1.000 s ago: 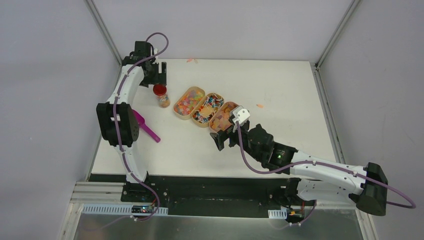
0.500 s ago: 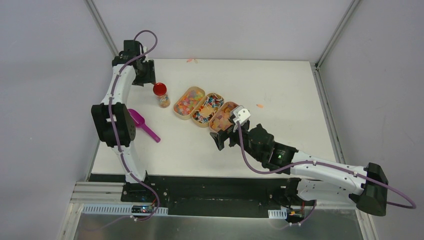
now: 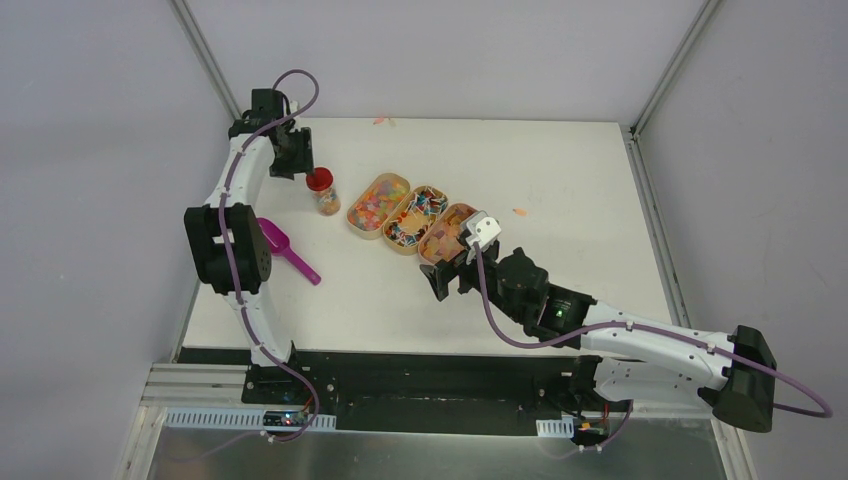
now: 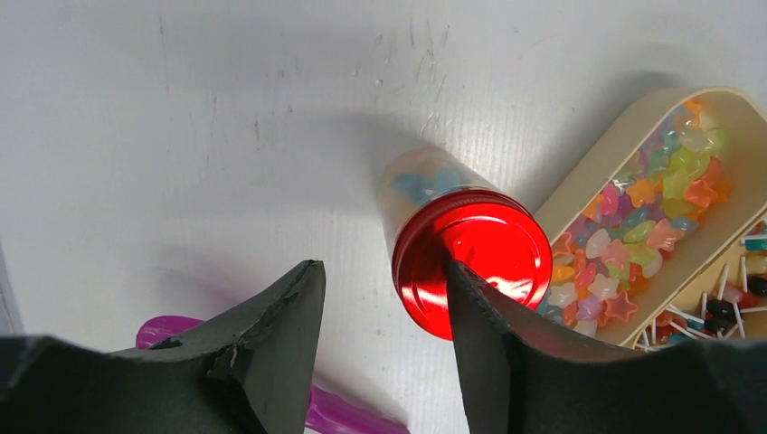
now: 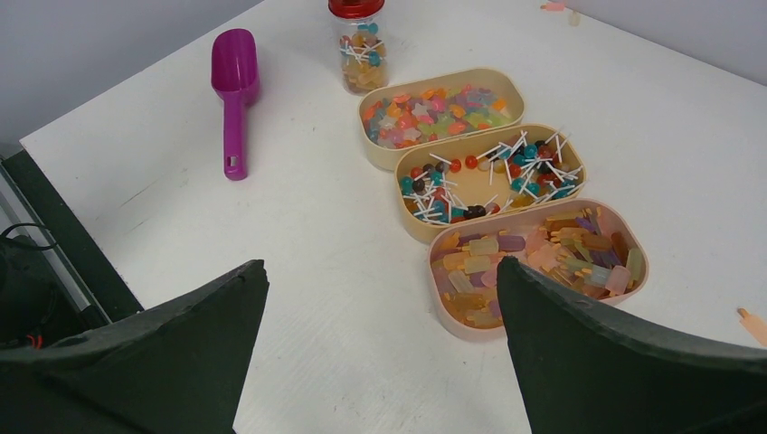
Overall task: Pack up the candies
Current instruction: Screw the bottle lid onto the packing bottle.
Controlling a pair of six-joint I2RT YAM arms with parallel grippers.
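Note:
A clear jar with a red lid stands upright left of three oval trays and holds some candies. The candies fill the trays: bright star bits, stick sweets with red and dark heads, and orange-yellow gummies. My left gripper hovers just behind and left of the jar. In the left wrist view its jaws stand partly apart over bare table, and the right finger overlaps the red lid. My right gripper is wide open near the pink tray, holding nothing.
A magenta scoop lies on the table's left side, near the left arm's elbow. Loose candy bits lie at the far edge and right of the trays. The frame posts and side walls stand close to the table edges.
The left gripper drew back from over the jar towards the far left corner, then came partly back beside it, with its jaws narrower. The right arm stayed still.

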